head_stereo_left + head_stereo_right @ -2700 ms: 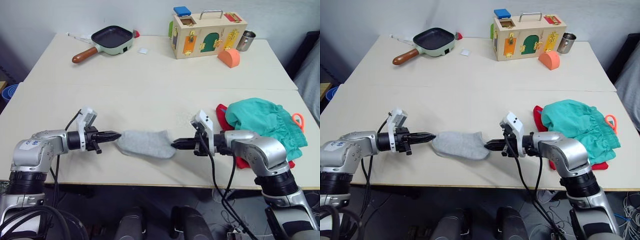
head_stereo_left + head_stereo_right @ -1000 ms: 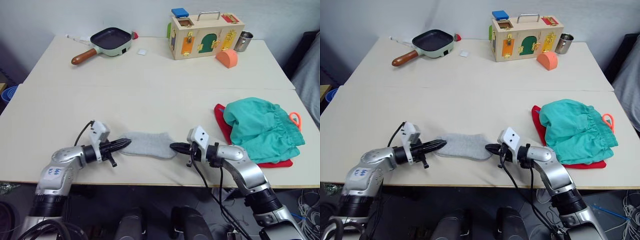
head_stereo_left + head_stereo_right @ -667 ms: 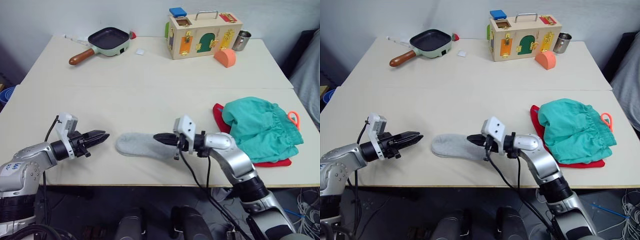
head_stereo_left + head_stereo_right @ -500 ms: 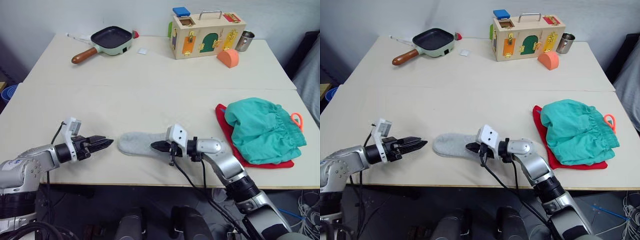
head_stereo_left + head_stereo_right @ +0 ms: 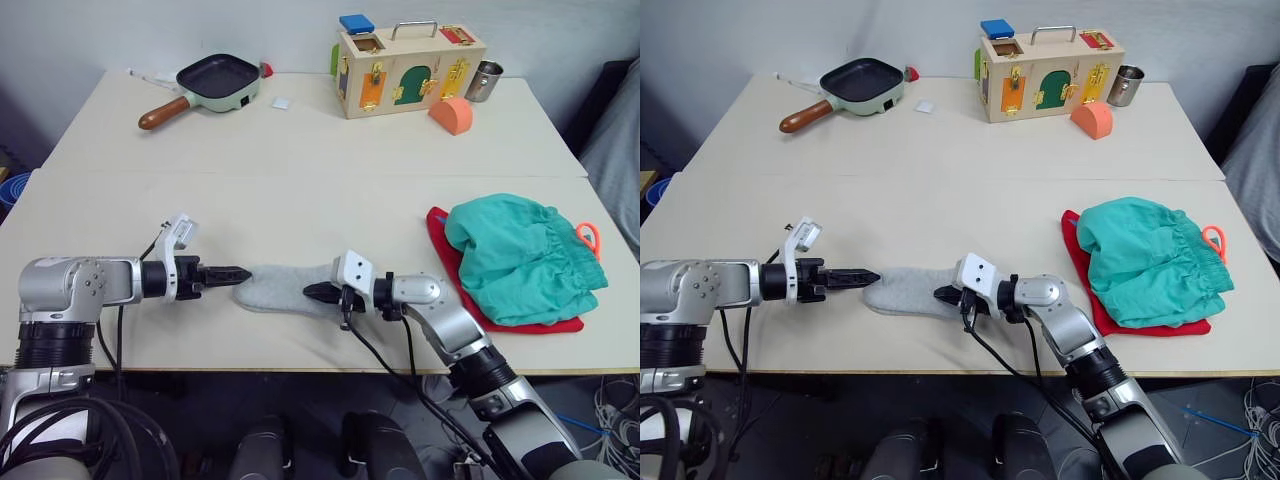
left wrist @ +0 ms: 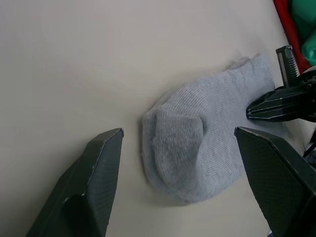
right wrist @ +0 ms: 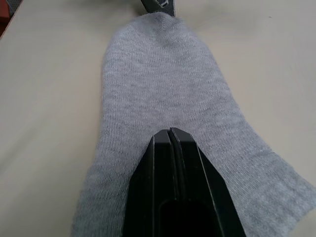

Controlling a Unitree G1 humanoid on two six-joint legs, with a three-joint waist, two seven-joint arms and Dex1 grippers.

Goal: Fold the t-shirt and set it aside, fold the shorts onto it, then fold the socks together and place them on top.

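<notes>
The grey socks lie flat near the table's front edge. My left gripper is at their toe end with its fingers open wide on either side of the toe, not touching it; in the head view its tips point right. My right gripper is shut, and its tip rests on top of the socks near the cuff end. The teal-green shorts, with an orange drawstring loop, lie bunched on the red t-shirt at the front right.
At the back stand a frying pan, a wooden latch box, a metal cup and an orange block. A small white piece lies near the pan. A seam crosses the table.
My left gripper let go of the socks' toe end, drew back left, opened and came back to the toe. My right gripper slid left from the cuff edge onto the socks.
</notes>
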